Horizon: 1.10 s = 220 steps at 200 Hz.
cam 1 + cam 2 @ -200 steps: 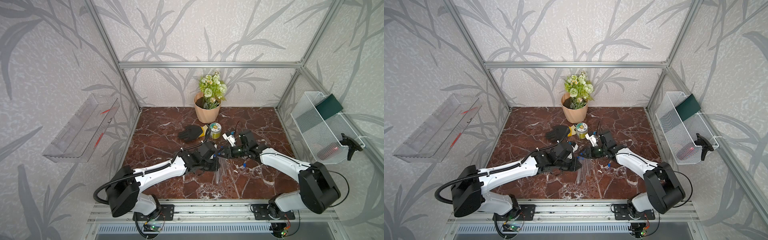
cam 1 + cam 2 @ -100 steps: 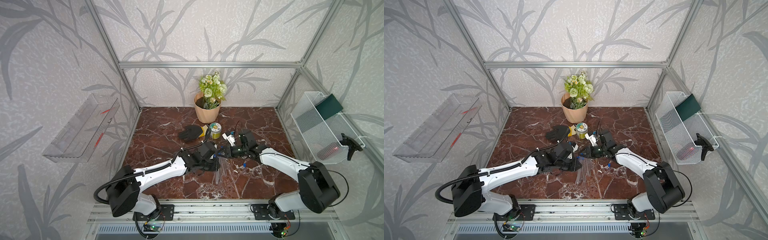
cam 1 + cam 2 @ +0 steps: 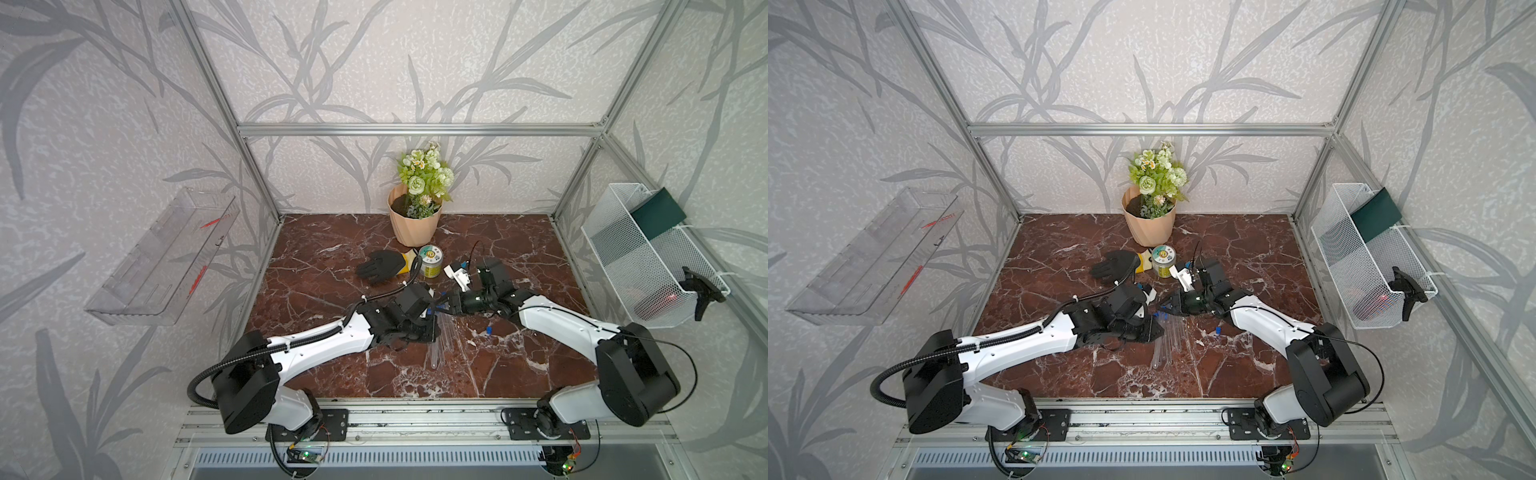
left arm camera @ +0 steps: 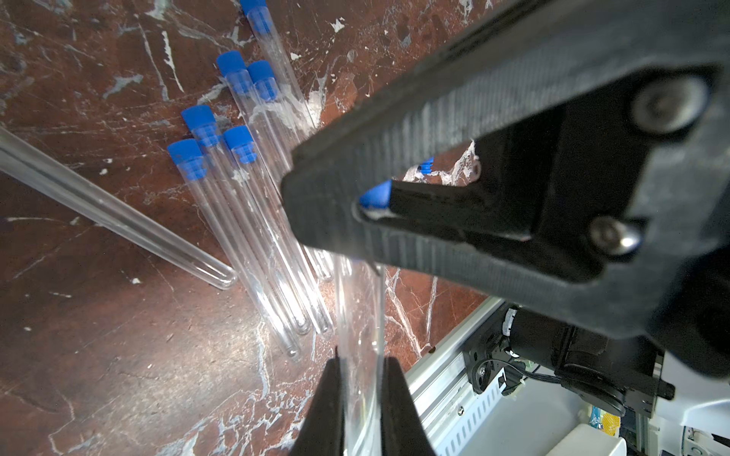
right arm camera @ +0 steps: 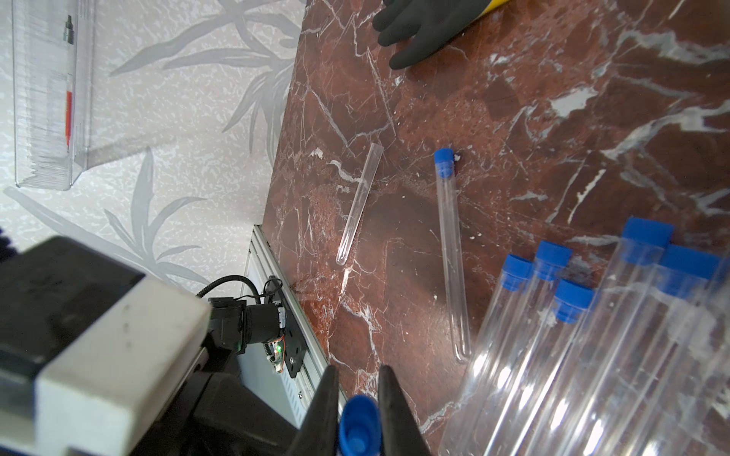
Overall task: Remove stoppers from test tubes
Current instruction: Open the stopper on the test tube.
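Stopper is clenched in right pincer, test tube in left pincer, which may be cracked by an off-axis pull.

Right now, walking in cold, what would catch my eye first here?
Over the middle of the red marble table, the left gripper clamps a clear tube while the right gripper pinches its blue stopper. Close by on the table lies a cluster of capped tubes, and a flowerpot stands at the back.
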Tool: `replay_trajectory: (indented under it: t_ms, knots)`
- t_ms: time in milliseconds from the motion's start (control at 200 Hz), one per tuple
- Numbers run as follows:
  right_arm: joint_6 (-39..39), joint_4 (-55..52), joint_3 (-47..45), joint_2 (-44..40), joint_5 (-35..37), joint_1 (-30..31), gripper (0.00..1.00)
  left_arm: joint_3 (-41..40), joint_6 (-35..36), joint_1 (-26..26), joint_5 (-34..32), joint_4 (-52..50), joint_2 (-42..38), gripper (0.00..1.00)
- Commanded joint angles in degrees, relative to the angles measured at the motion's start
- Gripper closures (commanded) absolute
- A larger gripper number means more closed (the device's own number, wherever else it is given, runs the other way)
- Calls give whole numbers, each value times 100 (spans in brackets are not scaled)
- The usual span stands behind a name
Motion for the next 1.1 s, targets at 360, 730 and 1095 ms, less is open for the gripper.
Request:
replay_trajectory:
  t_ms: [360, 730, 1095]
  knots:
    - [-35, 72, 236, 87, 27, 11, 90, 149, 119, -14, -122, -129, 101, 100]
    - [-141, -107, 496, 170, 87, -86, 92, 132, 148, -14, -185, -229, 59, 100]
    - [-358, -370, 806, 253, 278, -130, 93, 22, 129, -16, -221, -295, -37, 100]
